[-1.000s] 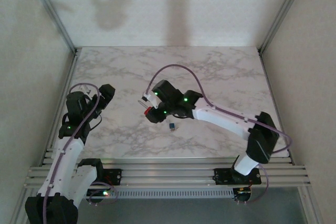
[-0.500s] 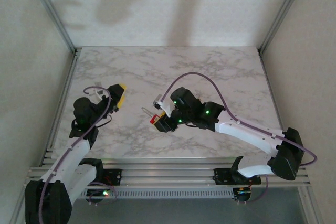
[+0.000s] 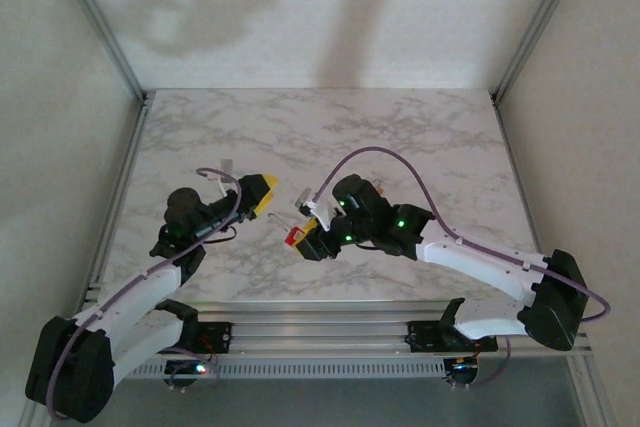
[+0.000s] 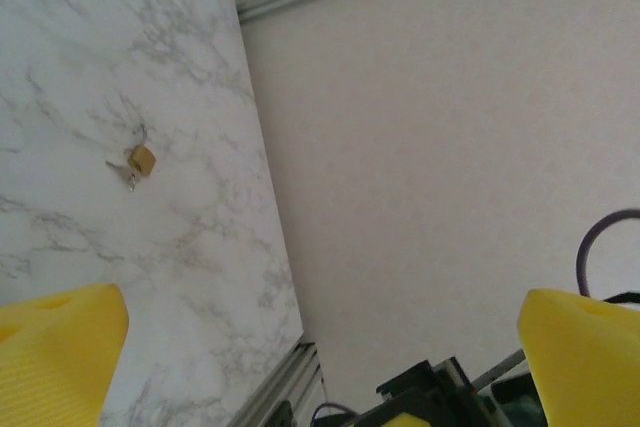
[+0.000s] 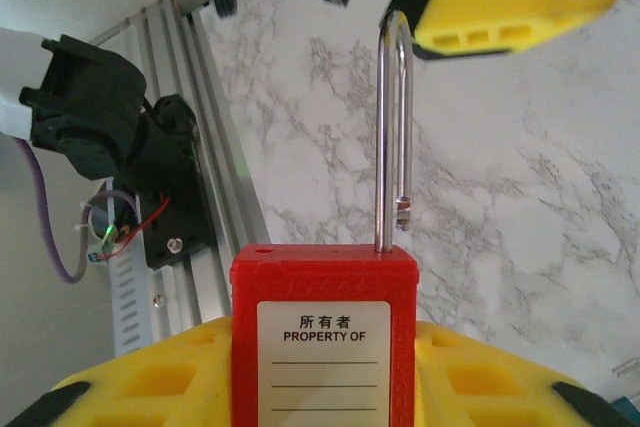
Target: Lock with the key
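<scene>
Right claw (image 3: 305,239) is clamped on the red padlock (image 5: 322,317), held up over the middle of the surface (image 3: 400,137), its shackle (image 5: 392,127) standing open. Left claw (image 3: 262,192) gapes wide and empty just beside it. Next, I'd guess: pressing that shackle home.

The red rectangular plastic padlock (image 5: 323,347) looks smooth and matt, its curved steel shackle (image 5: 393,127) at twelve o'clock polished bright. The white grey-veined marble-look tabletop (image 5: 520,177) is smooth with a soft sheen; the yellow finger pads (image 4: 55,357) look matt and finely ribbed.
</scene>
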Tool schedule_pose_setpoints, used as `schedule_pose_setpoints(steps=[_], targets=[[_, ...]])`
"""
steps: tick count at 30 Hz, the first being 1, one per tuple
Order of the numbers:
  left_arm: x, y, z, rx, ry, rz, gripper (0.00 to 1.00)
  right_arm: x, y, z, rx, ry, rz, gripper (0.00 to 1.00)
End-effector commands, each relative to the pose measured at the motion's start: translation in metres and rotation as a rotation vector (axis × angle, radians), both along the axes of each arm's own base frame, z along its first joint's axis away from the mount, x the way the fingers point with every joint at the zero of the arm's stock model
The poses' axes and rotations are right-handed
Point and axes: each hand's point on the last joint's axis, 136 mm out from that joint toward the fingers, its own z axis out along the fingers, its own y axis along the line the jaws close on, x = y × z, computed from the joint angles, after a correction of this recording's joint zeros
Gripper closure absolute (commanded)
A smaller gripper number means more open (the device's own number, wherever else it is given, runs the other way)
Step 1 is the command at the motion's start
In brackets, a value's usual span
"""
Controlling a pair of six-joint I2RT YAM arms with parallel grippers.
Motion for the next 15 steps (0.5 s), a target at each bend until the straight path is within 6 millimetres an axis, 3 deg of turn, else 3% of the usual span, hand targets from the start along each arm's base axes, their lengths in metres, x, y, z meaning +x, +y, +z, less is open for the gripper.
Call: schedule_pose_setpoints(steps=[1, 8, 15], targets=[[-0.01, -0.013, 0.01, 0.004, -0.076, -0.064, 0.0, -0.008, 0.005, 0.013, 0.067, -0.003, 0.032, 1.0], [-0.025, -0.032, 0.011, 0.012, -0.1, -0.137, 0.01, -0.005, 0.006, 0.011, 0.067, -0.007, 0.022, 1.0], [-0.037, -0.034, 0.006, 0.022, -0.108, -0.166, 0.01, -0.001, 0.004, 0.009, 0.061, -0.022, -0.004, 1.0]])
